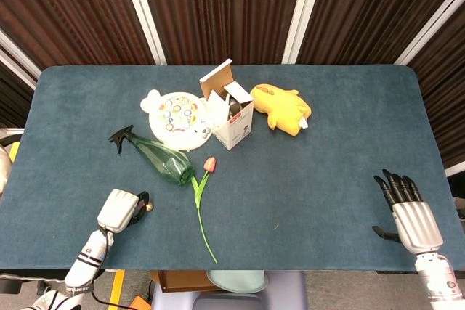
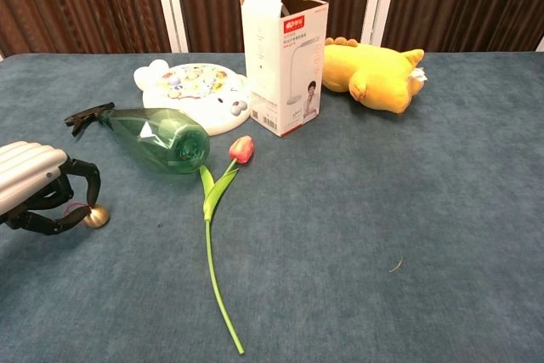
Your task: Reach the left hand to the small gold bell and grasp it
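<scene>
Left hand [image 2: 38,193] curled over small gold bell [image 2: 95,216] near front-left corner of tabletop [image 2: 408,210], fingertips [image 2: 83,207] touching or just beside it, firm hold not confirmable; risk: round bell squirting sideways toward green spray bottle [image 2: 157,138] under uneven closing.

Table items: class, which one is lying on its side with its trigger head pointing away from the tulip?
The green spray bottle, lying flat with its black trigger toward the left edge. The white carton stands upright; the tulip has no trigger.
</scene>
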### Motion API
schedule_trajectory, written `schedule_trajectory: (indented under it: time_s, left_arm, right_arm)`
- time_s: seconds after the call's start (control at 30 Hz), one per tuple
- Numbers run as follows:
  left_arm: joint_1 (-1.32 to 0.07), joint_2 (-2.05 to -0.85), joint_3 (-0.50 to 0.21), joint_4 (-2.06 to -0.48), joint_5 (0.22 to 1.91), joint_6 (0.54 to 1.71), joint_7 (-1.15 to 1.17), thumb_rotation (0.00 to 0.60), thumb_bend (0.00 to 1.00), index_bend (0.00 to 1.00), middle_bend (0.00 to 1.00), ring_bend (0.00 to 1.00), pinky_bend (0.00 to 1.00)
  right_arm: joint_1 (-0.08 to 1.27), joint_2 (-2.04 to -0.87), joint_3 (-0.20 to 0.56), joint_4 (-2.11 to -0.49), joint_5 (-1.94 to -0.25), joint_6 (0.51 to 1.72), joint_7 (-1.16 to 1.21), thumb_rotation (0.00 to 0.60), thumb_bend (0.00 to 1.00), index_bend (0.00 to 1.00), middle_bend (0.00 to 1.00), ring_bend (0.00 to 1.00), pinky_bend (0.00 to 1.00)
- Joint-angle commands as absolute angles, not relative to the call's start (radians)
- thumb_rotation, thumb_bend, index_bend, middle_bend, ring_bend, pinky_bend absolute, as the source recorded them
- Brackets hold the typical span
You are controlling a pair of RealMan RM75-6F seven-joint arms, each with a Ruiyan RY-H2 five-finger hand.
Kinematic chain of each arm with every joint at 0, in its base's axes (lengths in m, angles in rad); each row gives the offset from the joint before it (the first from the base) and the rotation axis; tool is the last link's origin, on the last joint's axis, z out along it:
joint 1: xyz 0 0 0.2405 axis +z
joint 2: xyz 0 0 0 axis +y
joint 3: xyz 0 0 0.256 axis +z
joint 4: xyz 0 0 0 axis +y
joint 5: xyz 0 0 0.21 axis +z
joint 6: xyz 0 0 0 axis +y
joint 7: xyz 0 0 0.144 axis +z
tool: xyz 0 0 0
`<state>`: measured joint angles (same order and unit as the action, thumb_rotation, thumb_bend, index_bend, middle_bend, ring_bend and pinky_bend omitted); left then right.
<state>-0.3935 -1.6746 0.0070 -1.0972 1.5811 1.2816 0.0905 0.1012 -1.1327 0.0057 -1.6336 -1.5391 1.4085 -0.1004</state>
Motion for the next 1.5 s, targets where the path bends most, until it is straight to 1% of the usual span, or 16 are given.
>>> schedule_trajectory:
  time_s: [0.03,0.2,0.37,0.4,0.53,0.57,0.63,0.67,0.77,0.97,1.13,1.5]
  left_arm:
    - [-0.394,-1.674,0.006,-1.099,1.581,1.284,0.089,0.600,0.43,0.67,1.00,1.00,1.00]
    - [-0.394,-1.660,-0.006,-1.110,1.581,1.304,0.093,0.600,0.43,0.68,1.00,1.00,1.00]
    - [-0.395,-1.608,-0.047,-1.151,1.561,1.336,0.097,0.600,0.43,0.68,1.00,1.00,1.00]
    - [-0.392,-1.599,-0.045,-1.167,1.558,1.335,0.095,0.600,0.43,0.68,1.00,1.00,1.00]
    - [-0.379,-1.579,0.006,-1.251,1.594,1.331,0.094,0.600,0.43,0.68,1.00,1.00,1.00]
    - [-0.380,-1.577,0.008,-1.259,1.598,1.330,0.106,0.600,0.43,0.67,1.00,1.00,1.00]
    - [-0.387,-1.580,-0.011,-1.255,1.589,1.331,0.129,0.600,0.43,0.67,1.00,1.00,1.00]
    - [-0.392,-1.584,-0.031,-1.241,1.568,1.324,0.137,0.600,0.43,0.67,1.00,1.00,1.00]
    - [-0.397,-1.583,-0.060,-1.230,1.509,1.286,0.124,0.600,0.43,0.67,1.00,1.00,1.00]
    - [-0.392,-1.573,-0.021,-1.268,1.536,1.276,0.125,0.600,0.43,0.67,1.00,1.00,1.00]
    - [-0.396,-1.573,-0.034,-1.272,1.529,1.277,0.131,0.600,0.43,0.67,1.00,1.00,1.00]
    - [-0.400,-1.586,-0.017,-1.255,1.539,1.263,0.150,0.600,0.43,0.67,1.00,1.00,1.00]
  right_arm:
    - [0.102,-1.133,0.005,-1.633,-1.539,1.407,-0.101,0.600,0.24,0.00,0.00,0.00,0.00]
    - [0.103,-1.133,0.005,-1.633,-1.539,1.404,-0.104,0.600,0.24,0.00,0.00,0.00,0.00]
    - [0.105,-1.133,0.006,-1.634,-1.532,1.397,-0.102,0.600,0.24,0.00,0.00,0.00,0.00]
    - [0.105,-1.132,0.005,-1.636,-1.534,1.397,-0.102,0.600,0.24,0.00,0.00,0.00,0.00]
    - [0.101,-1.129,-0.001,-1.640,-1.551,1.408,-0.096,0.600,0.24,0.00,0.00,0.00,0.00]
    - [0.101,-1.128,-0.001,-1.639,-1.550,1.408,-0.094,0.600,0.24,0.00,0.00,0.00,0.00]
    - [0.103,-1.128,0.001,-1.638,-1.545,1.403,-0.092,0.600,0.24,0.00,0.00,0.00,0.00]
    - [0.106,-1.128,0.002,-1.637,-1.542,1.398,-0.090,0.600,0.24,0.00,0.00,0.00,0.00]
    - [0.110,-1.128,0.003,-1.634,-1.535,1.387,-0.095,0.600,0.24,0.00,0.00,0.00,0.00]
    - [0.111,-1.125,-0.011,-1.636,-1.557,1.385,-0.092,0.600,0.24,0.00,0.00,0.00,0.00]
    - [0.107,-1.124,-0.008,-1.638,-1.558,1.396,-0.092,0.600,0.24,0.00,0.00,0.00,0.00]
    - [0.110,-1.128,-0.009,-1.636,-1.553,1.388,-0.098,0.600,0.24,0.00,0.00,0.00,0.00]
